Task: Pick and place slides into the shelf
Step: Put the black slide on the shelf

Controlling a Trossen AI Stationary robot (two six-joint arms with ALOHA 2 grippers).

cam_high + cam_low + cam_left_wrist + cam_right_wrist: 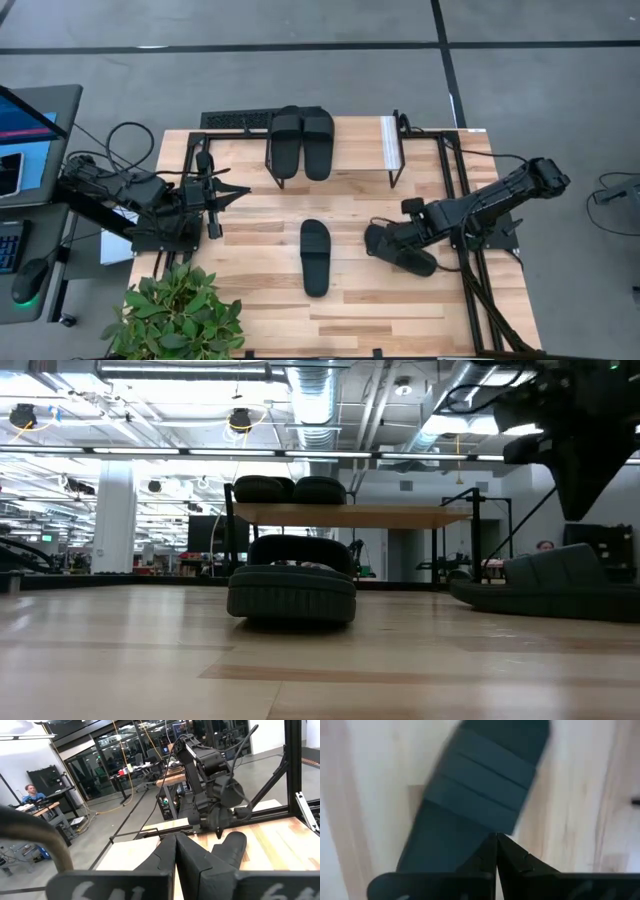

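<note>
- While poised with the right gripper point(392, 240) pinched together, nothing held, right above the loose slide point(470, 805) on the table's point(260, 300) right side: spread the fingers wide before descending.
- Aim for the strap, not the flat sole; straddle one edge of it so both pads bite.
- Squeeze firmly, since soft foam probably flexes and slips.
- Lift straight up, high enough to clear the shelf point(355, 150) top at the far edge.
- Set down on the bare wood to the right of the two slides point(300, 140) already resting there side by side, toes lined up the same way.
- Leave the middle slide point(315, 257), lying alone at the table's centre, for a later pass.
- Keep the left gripper point(240, 190), also closed and empty, parked at the left, well apart from the path.
</note>
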